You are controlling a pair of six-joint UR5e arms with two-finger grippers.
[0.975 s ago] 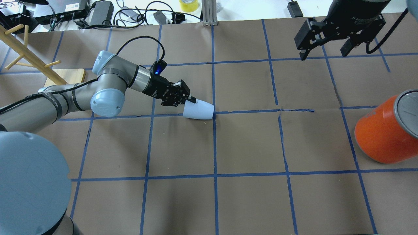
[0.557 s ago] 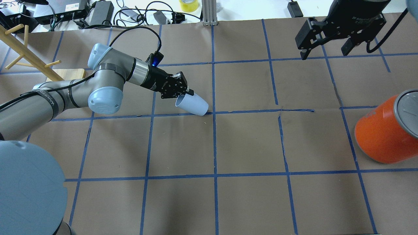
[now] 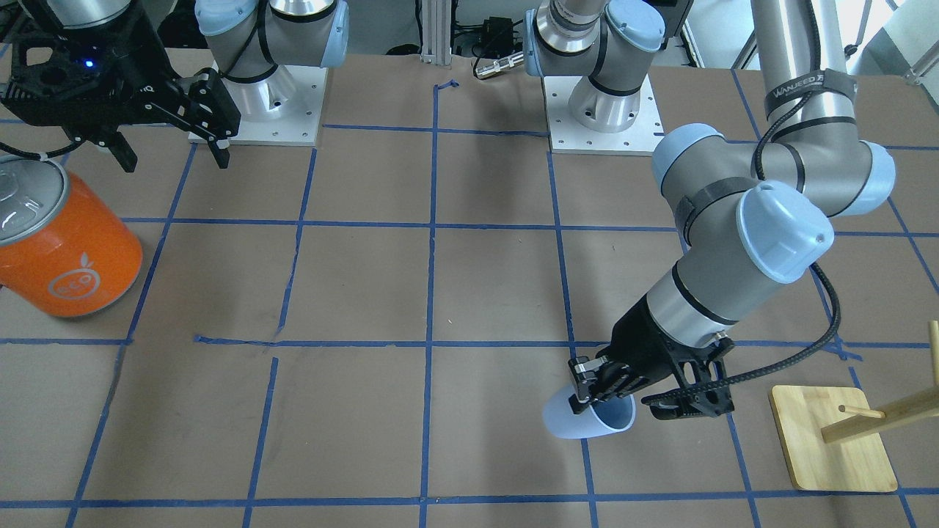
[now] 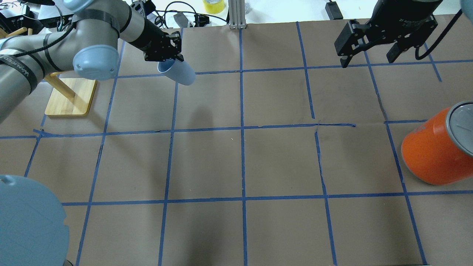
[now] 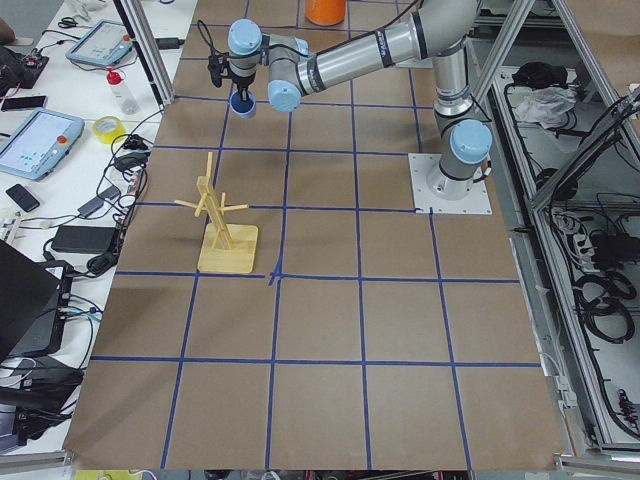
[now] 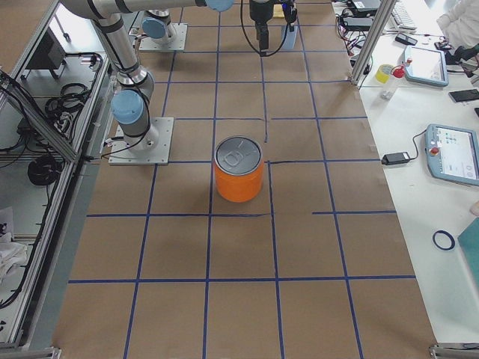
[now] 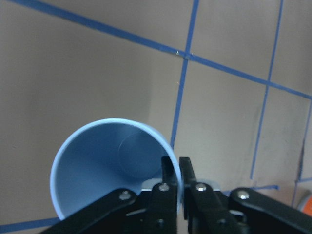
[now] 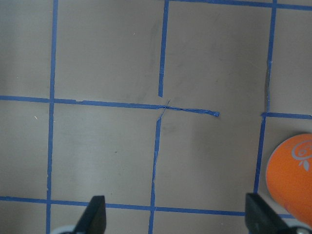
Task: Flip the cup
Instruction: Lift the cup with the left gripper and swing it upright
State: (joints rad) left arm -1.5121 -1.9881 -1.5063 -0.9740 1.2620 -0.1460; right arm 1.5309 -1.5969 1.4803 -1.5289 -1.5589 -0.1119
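Left gripper (image 4: 176, 58) pinching cup (image 4: 178, 72) rim, cup tilted midair, right gripper (image 4: 366, 61) spread

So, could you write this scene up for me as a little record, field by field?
cup: pale blue, held above the table, tilted, empty inside
left gripper: shut on the cup's rim, pinching its wall
right gripper: open, holding nothing, above the table
orange can: upright on the table, silver lid on, robot's right side
wooden rack: standing on the table, robot's left side
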